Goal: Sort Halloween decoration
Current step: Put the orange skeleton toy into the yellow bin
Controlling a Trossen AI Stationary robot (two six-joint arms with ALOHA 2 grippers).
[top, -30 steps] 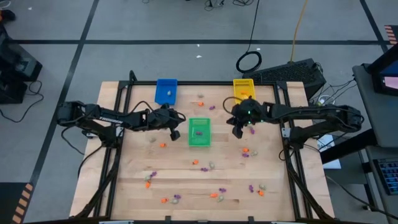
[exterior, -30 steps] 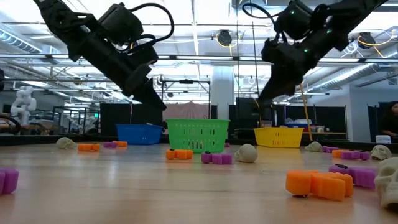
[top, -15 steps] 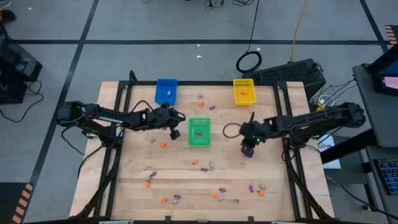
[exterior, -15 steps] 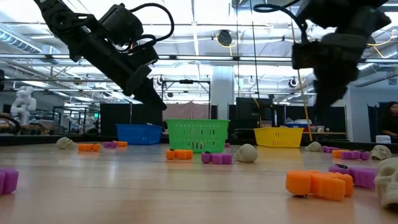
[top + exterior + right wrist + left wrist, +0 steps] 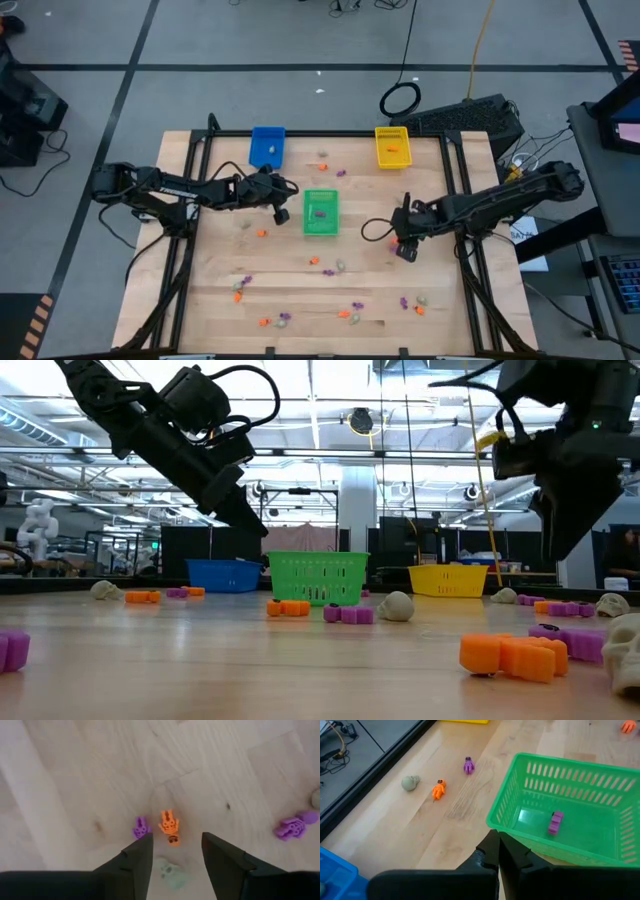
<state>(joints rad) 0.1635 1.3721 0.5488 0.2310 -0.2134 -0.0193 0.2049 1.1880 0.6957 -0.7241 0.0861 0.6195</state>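
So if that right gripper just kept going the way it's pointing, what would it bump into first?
The right gripper, open and aimed down at the table, would probably first meet the orange trinket lying in line with the gap between its fingers. A purple trinket sits just beside that. Depth is hard to judge here.

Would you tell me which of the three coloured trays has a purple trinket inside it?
The green tray, the middle one; a purple trinket lies on its floor.

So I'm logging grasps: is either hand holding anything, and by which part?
Nothing is held: the right hand is open above trinkets, the left hand shut and empty.
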